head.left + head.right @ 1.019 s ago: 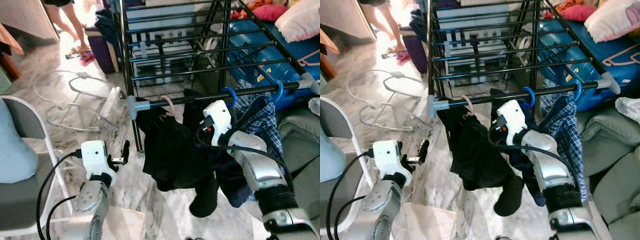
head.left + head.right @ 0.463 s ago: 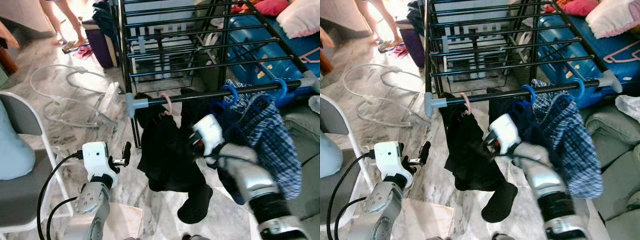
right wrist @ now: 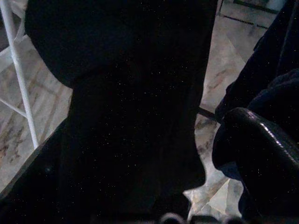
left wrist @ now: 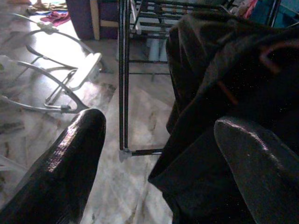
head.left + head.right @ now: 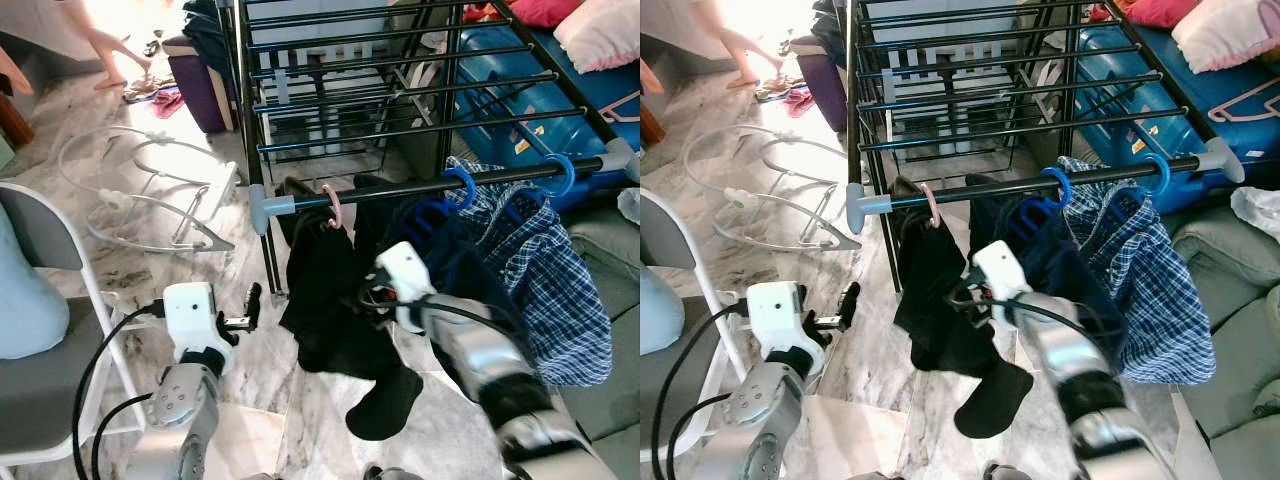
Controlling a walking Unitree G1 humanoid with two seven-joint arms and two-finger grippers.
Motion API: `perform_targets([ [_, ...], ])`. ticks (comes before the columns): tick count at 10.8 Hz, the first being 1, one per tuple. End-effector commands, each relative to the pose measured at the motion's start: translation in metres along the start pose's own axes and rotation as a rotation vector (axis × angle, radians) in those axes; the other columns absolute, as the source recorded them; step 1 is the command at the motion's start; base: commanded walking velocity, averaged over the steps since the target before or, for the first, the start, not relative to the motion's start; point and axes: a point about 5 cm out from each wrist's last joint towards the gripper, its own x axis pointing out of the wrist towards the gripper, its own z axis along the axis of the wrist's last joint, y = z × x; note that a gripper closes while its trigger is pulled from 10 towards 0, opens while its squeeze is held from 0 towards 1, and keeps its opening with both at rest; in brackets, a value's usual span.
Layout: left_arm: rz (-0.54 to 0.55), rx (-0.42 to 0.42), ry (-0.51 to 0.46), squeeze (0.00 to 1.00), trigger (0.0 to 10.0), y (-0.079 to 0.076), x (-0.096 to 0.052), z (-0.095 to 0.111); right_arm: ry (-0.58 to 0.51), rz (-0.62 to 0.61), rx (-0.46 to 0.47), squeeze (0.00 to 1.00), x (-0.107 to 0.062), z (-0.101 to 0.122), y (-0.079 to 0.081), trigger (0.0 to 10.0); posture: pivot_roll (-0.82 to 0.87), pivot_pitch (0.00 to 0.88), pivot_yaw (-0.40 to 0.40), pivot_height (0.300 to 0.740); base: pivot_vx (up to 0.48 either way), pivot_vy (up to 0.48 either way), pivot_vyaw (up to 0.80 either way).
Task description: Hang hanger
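The left gripper [image 5: 250, 305] hovers with fingers parted over veined marble floor [image 5: 250, 370]. A pink hanger [image 5: 333, 205] hooks the black metal rack [image 5: 400, 190], carrying limp dark cloth [image 5: 330, 300]. The right gripper [image 5: 368, 292] presses into that cloth, its fingers' state hidden; blue hangers [image 5: 462, 185] hold a checked shirt [image 5: 550, 280].

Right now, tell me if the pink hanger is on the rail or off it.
On. The pink hanger's hook loops over the black rail near its grey end cap, with the black garment hanging below it. Right gripper sits beside that garment.
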Motion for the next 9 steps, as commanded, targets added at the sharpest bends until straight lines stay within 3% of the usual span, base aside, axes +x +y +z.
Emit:
perform_targets([
  [1, 0.010, 0.009, 0.004, 0.00, 10.0, 0.002, -0.001, 0.001, 0.031, -0.038, 0.012, 0.00, 0.004, -0.001, -0.002, 10.0, -0.04, 0.119, 0.040, 0.740, 0.000, 0.000, 0.00],
  [7, -0.004, 0.008, 0.017, 0.00, 10.0, 0.000, 0.000, -0.001, -0.024, -0.077, -0.052, 0.00, 0.002, 0.009, -0.021, 10.0, -0.05, 0.110, 0.050, 0.740, 0.000, 0.000, 0.00],
  [9, -0.004, 0.004, 0.008, 0.00, 10.0, 0.001, 0.007, 0.005, -0.066, 0.023, -0.104, 0.00, 0.002, 0.022, -0.019, 10.0, -0.05, 0.114, 0.047, 0.740, 0.000, 0.000, 0.00],
])
